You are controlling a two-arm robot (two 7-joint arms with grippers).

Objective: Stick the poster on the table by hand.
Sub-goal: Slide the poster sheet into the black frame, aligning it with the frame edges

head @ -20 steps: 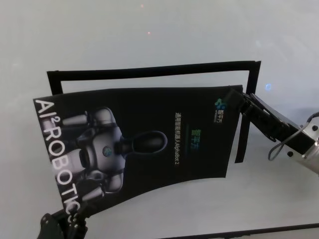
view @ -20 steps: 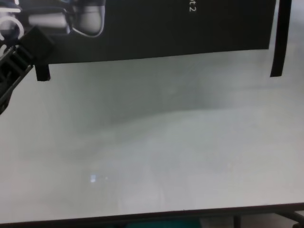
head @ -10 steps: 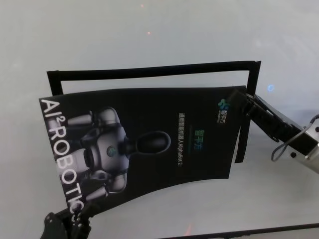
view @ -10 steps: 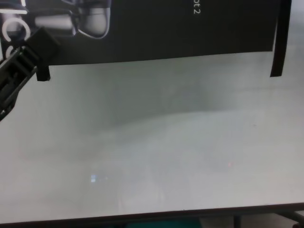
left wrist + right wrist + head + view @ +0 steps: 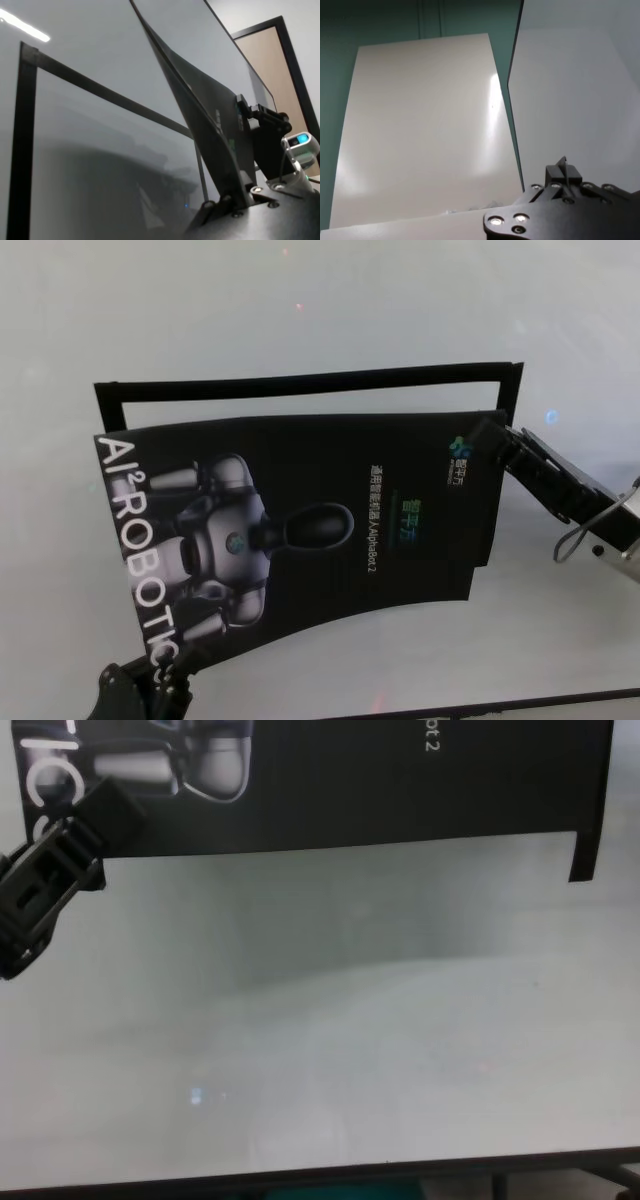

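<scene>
The poster (image 5: 300, 540), black and glossy with a grey robot and white lettering, hangs bowed just above the white table (image 5: 300, 300). My left gripper (image 5: 160, 677) is shut on its near left corner. My right gripper (image 5: 493, 438) is shut on its far right corner. In the chest view the poster (image 5: 350, 780) fills the top and the left gripper (image 5: 105, 808) pinches its lower corner. The left wrist view shows the poster (image 5: 200, 105) edge-on, with the right gripper (image 5: 252, 116) farther off. The right wrist view shows hardly any of the poster.
Narrow black strips (image 5: 300, 383) form a frame on the table behind and beside the poster. Its right strip (image 5: 512, 390) is partly covered by the poster's right edge. The table's dark front edge (image 5: 320, 1178) runs along the bottom of the chest view.
Both grippers have carried the poster to the right. Its right edge now overlaps the right black strip, and the left gripper shows further into the chest view.
</scene>
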